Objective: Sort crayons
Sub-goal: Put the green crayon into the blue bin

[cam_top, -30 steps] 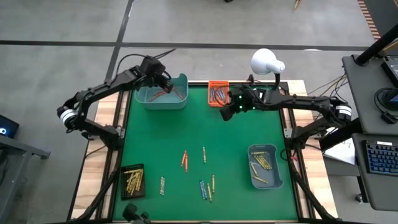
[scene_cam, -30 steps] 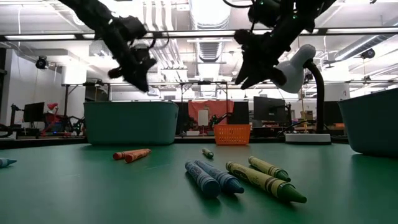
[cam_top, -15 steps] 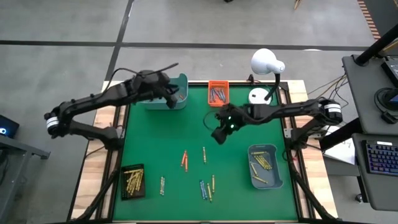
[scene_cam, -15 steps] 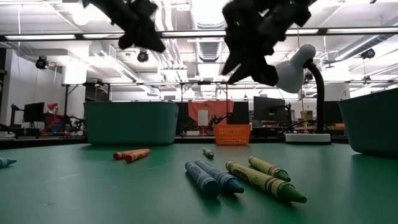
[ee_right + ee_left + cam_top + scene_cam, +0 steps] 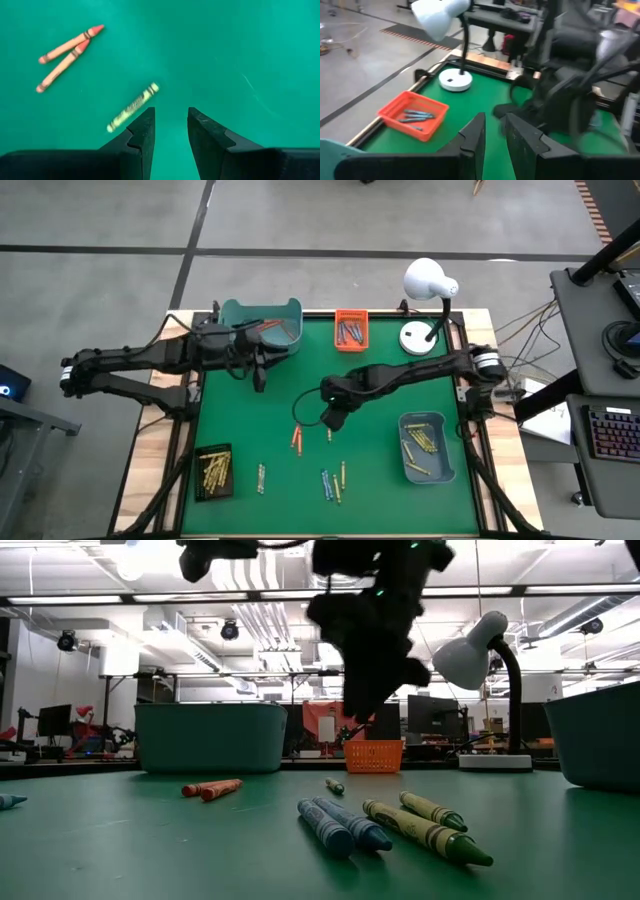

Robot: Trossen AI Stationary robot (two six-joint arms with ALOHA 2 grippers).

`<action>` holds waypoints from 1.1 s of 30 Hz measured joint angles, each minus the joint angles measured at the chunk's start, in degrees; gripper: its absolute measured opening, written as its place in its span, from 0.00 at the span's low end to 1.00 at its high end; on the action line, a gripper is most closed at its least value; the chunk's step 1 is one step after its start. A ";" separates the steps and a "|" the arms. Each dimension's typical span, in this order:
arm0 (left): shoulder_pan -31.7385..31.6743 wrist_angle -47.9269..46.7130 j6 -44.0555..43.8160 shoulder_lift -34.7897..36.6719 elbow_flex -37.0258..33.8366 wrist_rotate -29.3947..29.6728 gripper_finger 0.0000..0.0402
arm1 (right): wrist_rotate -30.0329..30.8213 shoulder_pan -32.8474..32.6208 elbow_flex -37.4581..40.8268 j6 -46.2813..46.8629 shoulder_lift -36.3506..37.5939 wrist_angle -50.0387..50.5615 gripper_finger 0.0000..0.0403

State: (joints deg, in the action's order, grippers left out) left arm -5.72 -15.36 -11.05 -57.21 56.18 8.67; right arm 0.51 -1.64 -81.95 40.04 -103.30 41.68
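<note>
Hovering right hand (image 5: 170, 135) over diagonal green crayon (image 5: 132, 107).

Bright, even overhead room light — ceiling fixtures (image 5: 330, 560) glare in the low view, the arms (image 5: 375, 620) read as dark blurred silhouettes, and the left wrist view is smeared by motion blur.

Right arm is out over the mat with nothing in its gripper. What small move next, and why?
Probably shift the right gripper sideways until it is over the lone green crayon, then lower. Its fingers stand apart and empty above the green mat, and that crayon lies just off one finger, clear of the two orange crayons. The left gripper hangs near the teal bin.
</note>
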 joint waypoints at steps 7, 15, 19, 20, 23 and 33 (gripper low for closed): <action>5.40 6.98 -0.23 1.85 -4.86 1.88 0.14 | -0.36 -1.57 -5.19 1.18 -6.35 0.12 0.25; 8.22 20.20 -2.24 4.18 -14.02 1.90 0.14 | 2.57 -2.78 -6.55 7.33 -9.42 0.24 0.25; 8.31 23.38 -3.99 4.59 -16.64 1.90 0.14 | 2.78 -2.76 -6.57 9.44 -10.17 0.07 0.25; 8.29 23.62 -4.22 4.56 -16.80 1.90 0.14 | 2.78 -2.72 -6.56 9.52 -10.48 0.01 0.25; 8.30 23.71 -4.55 4.51 -17.06 1.90 0.14 | 2.91 -2.72 -6.58 9.60 -11.47 -0.44 0.25; 8.29 23.80 -4.52 4.56 -16.65 1.90 0.14 | 4.10 -2.72 -6.49 9.43 -12.68 -2.01 0.25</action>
State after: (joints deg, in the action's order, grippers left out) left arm 2.57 8.44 -15.57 -52.66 39.53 10.57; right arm 4.62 -4.36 -88.44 49.47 -115.98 39.68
